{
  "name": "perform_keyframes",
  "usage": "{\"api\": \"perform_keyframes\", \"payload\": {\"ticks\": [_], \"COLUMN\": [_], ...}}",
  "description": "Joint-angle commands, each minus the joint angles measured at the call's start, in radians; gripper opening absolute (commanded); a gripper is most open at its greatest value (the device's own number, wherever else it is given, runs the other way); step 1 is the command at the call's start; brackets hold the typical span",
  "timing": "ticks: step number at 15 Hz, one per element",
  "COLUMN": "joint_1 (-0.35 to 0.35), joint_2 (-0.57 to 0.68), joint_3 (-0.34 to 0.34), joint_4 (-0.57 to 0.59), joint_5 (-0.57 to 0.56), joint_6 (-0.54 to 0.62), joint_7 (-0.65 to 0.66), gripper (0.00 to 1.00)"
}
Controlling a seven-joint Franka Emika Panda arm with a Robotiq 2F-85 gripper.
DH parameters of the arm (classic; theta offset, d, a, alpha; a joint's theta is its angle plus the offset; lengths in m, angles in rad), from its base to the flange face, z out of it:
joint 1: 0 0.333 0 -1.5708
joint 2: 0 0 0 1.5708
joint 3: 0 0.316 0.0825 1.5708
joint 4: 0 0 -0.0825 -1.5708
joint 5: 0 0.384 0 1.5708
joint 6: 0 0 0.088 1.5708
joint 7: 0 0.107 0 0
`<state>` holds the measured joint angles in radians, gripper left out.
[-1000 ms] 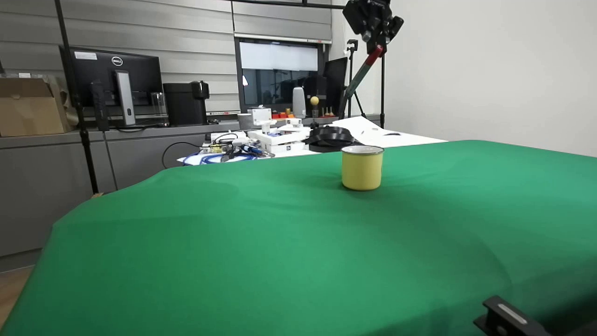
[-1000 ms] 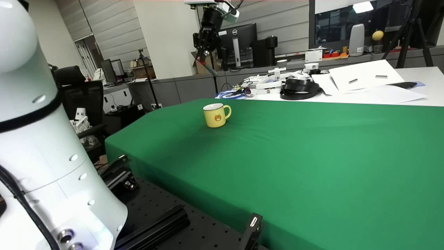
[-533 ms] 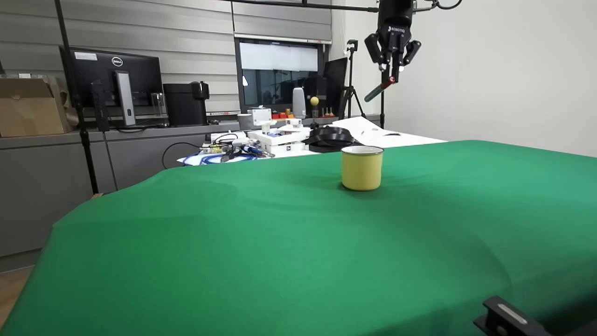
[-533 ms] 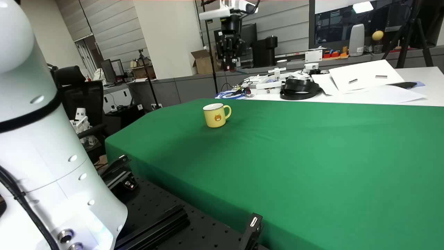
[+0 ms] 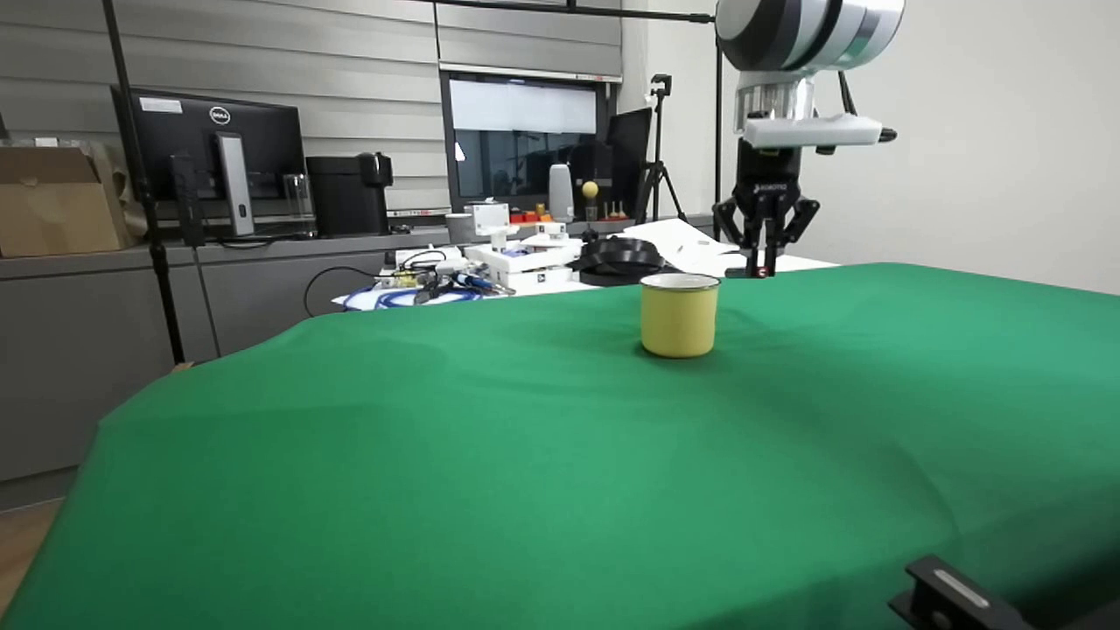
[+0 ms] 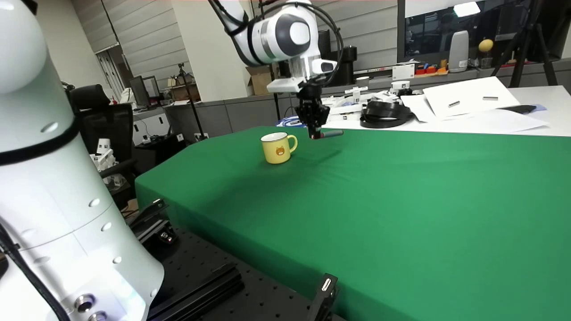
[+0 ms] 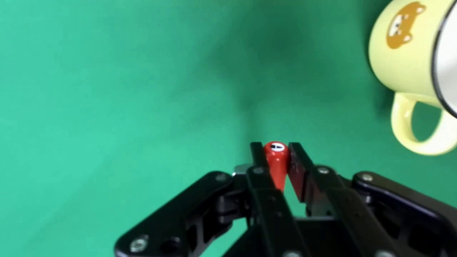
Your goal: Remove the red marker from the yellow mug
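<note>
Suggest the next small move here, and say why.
Probably lower the gripper slightly to lay the red marker on the green tablecloth. The marker is pinched between the jaws, clear of the yellow mug; in an exterior view it looks nearly level and still above the cloth, so releasing now would likely drop it.

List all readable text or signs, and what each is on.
"DELL": monitor, in an exterior view.
White label on it: too small to read.
Gripper: pale lettering, too small.
Red marker: end mark in the wrist view, too blurred.
Yellow mug: animal face, no text visible.
Nothing else legible.
</note>
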<state>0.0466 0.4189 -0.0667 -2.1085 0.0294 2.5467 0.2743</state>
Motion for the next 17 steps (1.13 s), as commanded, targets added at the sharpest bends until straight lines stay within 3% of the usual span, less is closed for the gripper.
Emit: {"api": "perform_keyframes", "payload": {"ticks": [1,2,3,11,12,13,14,15,17], "joint_1": [0.057,0.066,0.066,0.035,0.037,0.027,0.024,0.023,0.022], "joint_2": [0.059,0.067,0.062,-0.260,-0.295,-0.211,-0.248,-0.258,-0.236], "joint_3": [-0.049,-0.056,-0.053,-0.011,0.002,-0.003,0.005,0.008,0.006], "joint_4": [-0.020,-0.014,-0.008,-0.010,-0.007,0.011,0.010,0.006,0.002], "joint_5": [-0.058,-0.058,-0.053,-0.020,-0.023,-0.034,-0.034,-0.034,-0.034], "joint_6": [0.043,0.032,0.010,-0.186,-0.228,-0.164,-0.189,-0.190,-0.179], "joint_7": [0.118,0.130,0.119,0.051,0.039,0.057,0.055,0.055,0.055], "gripper": [0.05,0.46,0.47,0.98,1.00,1.00,0.94,1.00,1.00]}}
